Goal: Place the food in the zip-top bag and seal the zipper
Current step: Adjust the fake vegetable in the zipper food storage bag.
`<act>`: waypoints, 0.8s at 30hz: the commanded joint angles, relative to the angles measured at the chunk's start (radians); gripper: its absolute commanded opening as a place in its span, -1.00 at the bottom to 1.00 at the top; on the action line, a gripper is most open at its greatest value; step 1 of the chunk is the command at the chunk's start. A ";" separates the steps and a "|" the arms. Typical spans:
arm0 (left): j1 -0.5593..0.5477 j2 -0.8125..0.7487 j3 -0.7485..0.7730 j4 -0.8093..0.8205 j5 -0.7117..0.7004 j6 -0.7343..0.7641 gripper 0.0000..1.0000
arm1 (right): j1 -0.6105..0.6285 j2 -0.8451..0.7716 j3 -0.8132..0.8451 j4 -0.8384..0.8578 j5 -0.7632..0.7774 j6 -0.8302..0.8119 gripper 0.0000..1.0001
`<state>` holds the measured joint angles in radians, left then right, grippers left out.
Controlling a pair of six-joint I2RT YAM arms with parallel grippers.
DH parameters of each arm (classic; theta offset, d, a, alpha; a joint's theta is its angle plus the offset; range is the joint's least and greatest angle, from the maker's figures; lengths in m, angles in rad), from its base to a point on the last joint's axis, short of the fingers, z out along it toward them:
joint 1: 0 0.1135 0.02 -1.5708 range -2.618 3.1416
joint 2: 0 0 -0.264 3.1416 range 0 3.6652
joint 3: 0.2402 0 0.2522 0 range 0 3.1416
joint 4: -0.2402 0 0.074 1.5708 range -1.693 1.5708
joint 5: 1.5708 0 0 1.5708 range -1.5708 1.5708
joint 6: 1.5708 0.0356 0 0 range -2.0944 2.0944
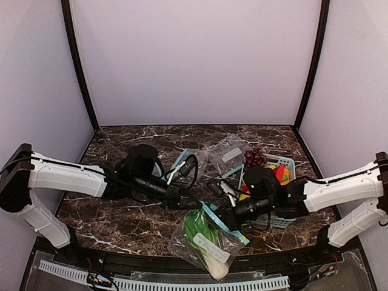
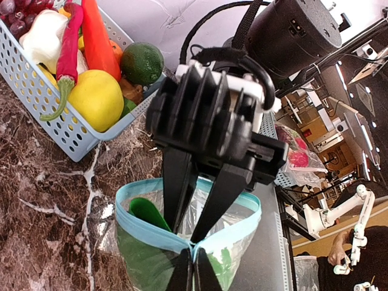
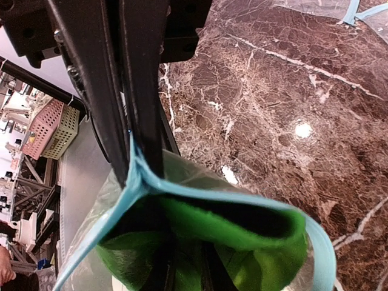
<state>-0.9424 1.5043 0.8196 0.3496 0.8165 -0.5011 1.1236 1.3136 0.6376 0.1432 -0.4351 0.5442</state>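
Table edges: the dark brown marbled table (image 1: 121,224) ends at a black near rail at 6 o'clock and at pale walls at 9, 12 and 3 o'clock. Bare stone lies open from 7 to 9 o'clock.
Bag: the large clear plastic zip-top bag (image 1: 182,242) lies at 6 o'clock, its bottom reaching over the near rail and its mouth turned toward 12.
Zipper: the thin light-blue zipper strip (image 3: 325,254) gapes in a loop, unsealed.
Food inside: the leafy toy vegetable (image 1: 200,227), green leaves and white stalk, lies in the bag.
Food outside: the red-orange tapered toy vegetable (image 2: 97,36) lies in the light-blue perforated plastic basket (image 2: 36,91) at 3 o'clock.
Left gripper (image 2: 194,270): pinched tight on the strip's corner.
Right gripper (image 3: 136,167): jaws narrow, inside the bag's mouth near that same corner, facing the left one.
In the way: smaller clear bags (image 1: 227,151) lie at 12 o'clock. A yellow lemon (image 2: 94,97), a green lime (image 2: 141,62) and purple grapes (image 1: 254,159) crowd the basket.
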 commanded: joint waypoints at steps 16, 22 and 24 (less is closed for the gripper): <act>-0.006 -0.015 -0.042 0.265 -0.026 -0.102 -0.99 | 0.103 0.315 0.030 0.380 -0.082 0.087 -0.79; -0.007 -0.017 -0.051 0.306 -0.048 -0.117 -0.99 | 0.110 0.363 0.041 0.405 -0.097 0.095 -0.79; -0.008 -0.023 -0.058 0.318 -0.066 -0.119 -0.99 | 0.113 0.368 0.038 0.407 -0.102 0.099 -0.78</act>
<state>-0.9424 1.5089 0.7490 0.4770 0.8021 -0.6102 1.1904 1.6329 0.6693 0.5770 -0.4923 0.6342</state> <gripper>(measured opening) 0.007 0.105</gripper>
